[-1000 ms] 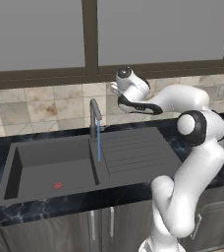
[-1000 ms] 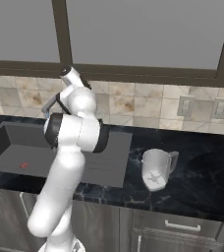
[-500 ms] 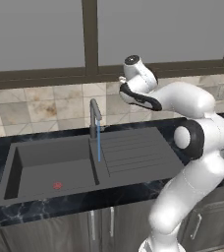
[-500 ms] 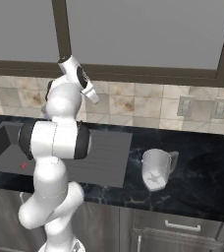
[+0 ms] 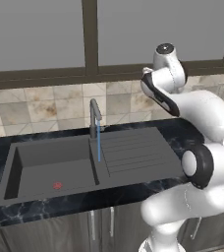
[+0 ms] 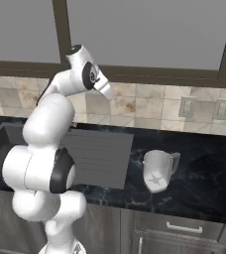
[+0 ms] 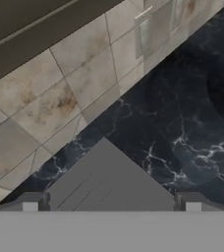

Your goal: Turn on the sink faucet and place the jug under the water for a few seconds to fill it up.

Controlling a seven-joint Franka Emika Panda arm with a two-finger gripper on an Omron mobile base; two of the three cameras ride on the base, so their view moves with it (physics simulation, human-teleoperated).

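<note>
We take the sink (image 5: 50,170) as our landmark, a dark grey basin set in the black marbled counter (image 6: 204,183) with a red drain mark on its floor. At the basin's back right corner stands the sink faucet (image 5: 94,118), upright, and from its spout the water (image 5: 98,142) falls as a thin blue line, landing where the basin meets the ribbed drainboard (image 5: 133,150) on the sink's right.

The jug (image 6: 158,170) sits on the counter well to the right of the sink, past the drainboard's far edge and apart from it. It stands upright, and we see the cross-like blades inside at its bottom, with the handle on its right side. Nothing touches it.

The arm is raised high above the drainboard, in front of the tiled wall (image 5: 40,106) and the window frame behind the sink. In the hand view we see the gripper (image 7: 111,201) with its two tips standing wide apart and nothing between them, looking down at the drainboard's corner, the counter and the tiles. A wall outlet (image 6: 187,107) sits on the tiles beyond the jug.
</note>
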